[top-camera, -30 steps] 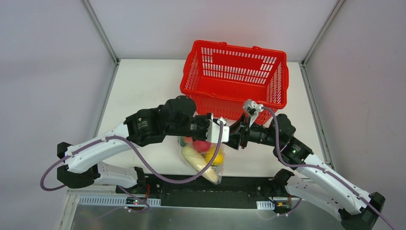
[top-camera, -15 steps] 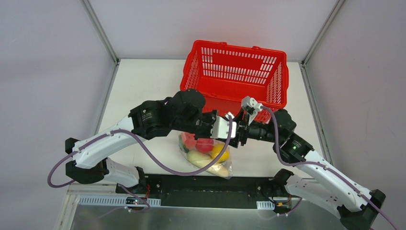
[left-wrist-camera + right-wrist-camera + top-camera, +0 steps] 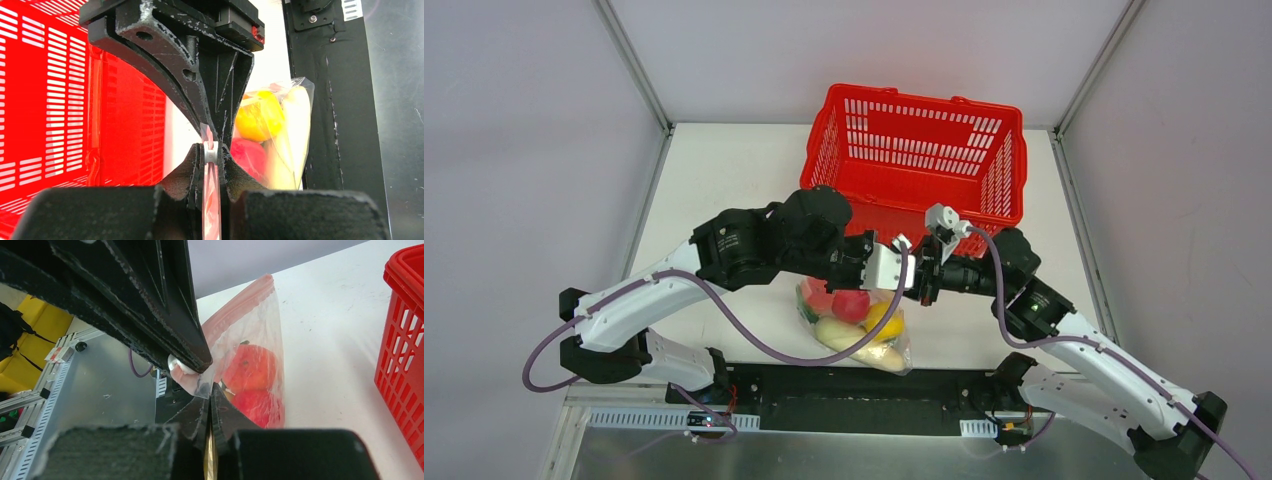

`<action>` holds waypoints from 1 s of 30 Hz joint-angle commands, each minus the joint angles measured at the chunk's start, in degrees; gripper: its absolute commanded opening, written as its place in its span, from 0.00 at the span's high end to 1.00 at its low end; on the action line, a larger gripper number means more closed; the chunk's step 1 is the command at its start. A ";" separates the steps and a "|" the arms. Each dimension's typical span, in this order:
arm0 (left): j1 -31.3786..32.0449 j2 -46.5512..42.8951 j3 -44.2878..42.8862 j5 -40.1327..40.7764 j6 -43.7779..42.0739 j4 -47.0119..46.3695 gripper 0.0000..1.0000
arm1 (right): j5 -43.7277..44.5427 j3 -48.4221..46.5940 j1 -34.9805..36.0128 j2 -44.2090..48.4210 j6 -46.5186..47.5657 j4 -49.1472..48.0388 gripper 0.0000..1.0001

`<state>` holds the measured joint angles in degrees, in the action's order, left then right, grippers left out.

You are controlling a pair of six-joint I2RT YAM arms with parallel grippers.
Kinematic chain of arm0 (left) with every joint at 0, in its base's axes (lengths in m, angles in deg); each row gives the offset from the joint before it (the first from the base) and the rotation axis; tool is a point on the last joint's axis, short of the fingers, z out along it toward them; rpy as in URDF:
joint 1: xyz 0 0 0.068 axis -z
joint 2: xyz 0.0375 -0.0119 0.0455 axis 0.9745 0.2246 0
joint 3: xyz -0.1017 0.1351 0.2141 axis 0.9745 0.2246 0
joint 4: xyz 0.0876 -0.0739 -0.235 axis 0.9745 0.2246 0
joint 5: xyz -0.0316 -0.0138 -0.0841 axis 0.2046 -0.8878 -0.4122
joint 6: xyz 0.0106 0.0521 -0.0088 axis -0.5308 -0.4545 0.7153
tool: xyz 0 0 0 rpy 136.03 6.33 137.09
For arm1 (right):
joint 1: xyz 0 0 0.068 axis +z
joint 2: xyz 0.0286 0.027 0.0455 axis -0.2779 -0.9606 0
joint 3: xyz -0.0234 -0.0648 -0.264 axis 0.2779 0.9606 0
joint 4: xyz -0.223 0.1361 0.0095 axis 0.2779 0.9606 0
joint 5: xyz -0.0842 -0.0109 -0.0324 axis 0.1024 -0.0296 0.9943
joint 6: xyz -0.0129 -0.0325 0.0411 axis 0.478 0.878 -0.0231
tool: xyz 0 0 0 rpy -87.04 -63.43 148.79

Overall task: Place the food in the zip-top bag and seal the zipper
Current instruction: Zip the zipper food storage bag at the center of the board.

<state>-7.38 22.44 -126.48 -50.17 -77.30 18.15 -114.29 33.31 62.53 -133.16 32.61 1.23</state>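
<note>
The clear zip-top bag [image 3: 856, 322] hangs from both grippers near the table's front edge. Inside it are a red ball [image 3: 850, 304], a yellow ball [image 3: 882, 320] and the white radish [image 3: 856, 340]. My left gripper [image 3: 905, 272] is shut on the pinkish-red zipper [image 3: 212, 200], at a small white slider [image 3: 211, 152]. My right gripper [image 3: 925, 276] is shut on the bag's corner [image 3: 209, 387], tip to tip with the left. The right wrist view shows the zipper strip [image 3: 235, 305] and red balls [image 3: 250, 367]. The left wrist view shows the yellow ball [image 3: 257, 117] and the radish [image 3: 295, 130].
The red mesh basket [image 3: 914, 165] stands just behind the grippers at the back of the table; it also shows in the left wrist view [image 3: 55, 100] and the right wrist view [image 3: 405, 335]. A black base strip [image 3: 854, 385] runs along the table's near edge.
My left gripper has stayed on the zipper, beside the right gripper. The bag has swung a little to the right. The right gripper has barely moved.
</note>
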 commanded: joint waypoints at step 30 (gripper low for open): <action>-5.74 -19.17 21.84 17.03 2.66 -4.42 1.00 | 6.91 6.06 0.24 9.86 -4.78 -11.99 1.00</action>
<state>-11.55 7.97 -106.49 -38.32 -74.90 10.72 -110.40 40.39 62.68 -125.12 28.48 -4.52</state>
